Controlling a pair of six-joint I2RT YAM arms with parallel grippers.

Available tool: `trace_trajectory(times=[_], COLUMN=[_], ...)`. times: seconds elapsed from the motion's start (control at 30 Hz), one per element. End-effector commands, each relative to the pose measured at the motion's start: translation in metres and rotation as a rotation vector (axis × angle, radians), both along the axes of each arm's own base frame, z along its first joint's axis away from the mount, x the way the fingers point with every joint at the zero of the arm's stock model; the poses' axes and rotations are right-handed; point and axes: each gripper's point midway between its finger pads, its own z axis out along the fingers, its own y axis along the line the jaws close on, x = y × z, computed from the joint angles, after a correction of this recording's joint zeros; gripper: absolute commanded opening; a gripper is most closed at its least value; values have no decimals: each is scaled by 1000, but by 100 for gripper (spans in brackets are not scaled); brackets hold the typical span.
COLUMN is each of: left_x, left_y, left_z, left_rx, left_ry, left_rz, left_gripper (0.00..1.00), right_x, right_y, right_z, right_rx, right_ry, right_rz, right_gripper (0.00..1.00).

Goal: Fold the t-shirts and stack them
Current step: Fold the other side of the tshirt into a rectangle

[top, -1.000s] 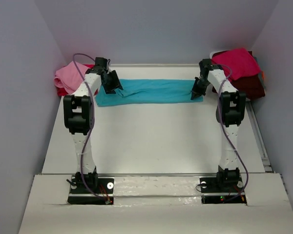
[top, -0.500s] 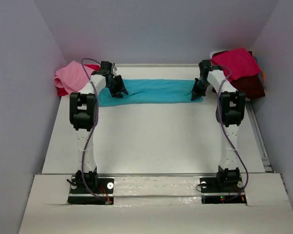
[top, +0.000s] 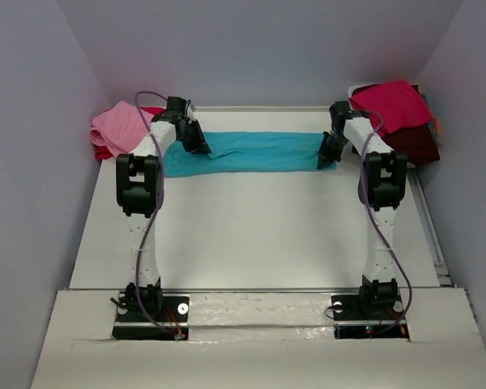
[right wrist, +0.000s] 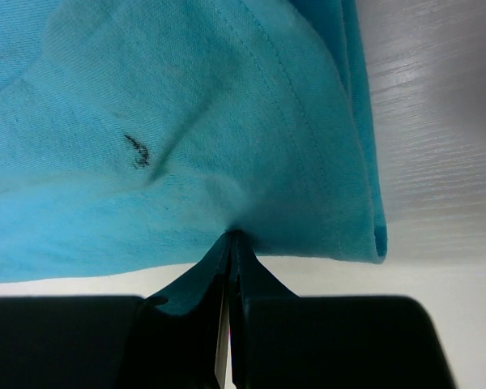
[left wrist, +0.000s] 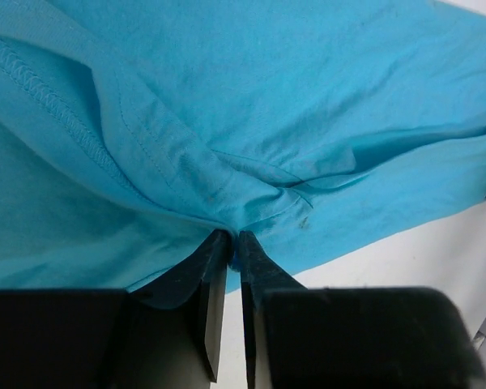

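A turquoise t-shirt [top: 255, 151] lies folded into a long band across the far part of the table. My left gripper [top: 196, 144] is at its left end, jaws pinched on a pucker of the turquoise cloth [left wrist: 227, 211]. At the band's right end my right gripper [top: 327, 154] is shut on the cloth near its hemmed corner [right wrist: 352, 203]. A pink t-shirt [top: 117, 127] lies over a red one at the far left. A crimson t-shirt [top: 393, 105] rests on a dark maroon one [top: 417, 144] at the far right.
White table top [top: 251, 227] stretches between the arms and the near edge. Grey walls close in on the left, right and back. A metal rail [top: 433, 235] runs along the table's right side.
My left gripper moved right along the shirt's left end and closed on the cloth. The right gripper kept its hold in place.
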Motion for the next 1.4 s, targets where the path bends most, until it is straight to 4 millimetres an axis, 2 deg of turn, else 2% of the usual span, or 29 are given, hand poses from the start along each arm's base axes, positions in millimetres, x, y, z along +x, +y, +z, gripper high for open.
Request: trace_trajectory(times=[0.0,0.2,0.4,0.7,0.8,1.1,1.37], left_x=[6,8,21,57,65,82,88], left_y=[-4,-2,-2,-5,-7,-13,-17], left_z=[15,18,21,30,27,30,33], left_rx=[-11,3,5,-2,-5,-20,-25], left_ry=[-35,-49,-106,-210,-223,-303,-366], left_rz=[-22,-17,-13,-2,-10,-49,-98], left_gripper=[19,6,6,6,6,6,6], right_x=[6,5,3,1,0,-3,-6], right_y=[-3,-4,-4,-8,-9,-10,-10], right_z=[-3,-5,-7,1,2,3,-2], right_rx=[-22,-25,-26,-47,-54,-60,-59], right_ry=[-18,-14,-8,-12,-12,-6,5], right_rz=[1,2,4,13,14,13,12], right_gripper=[7,7,7,7,7,7,7])
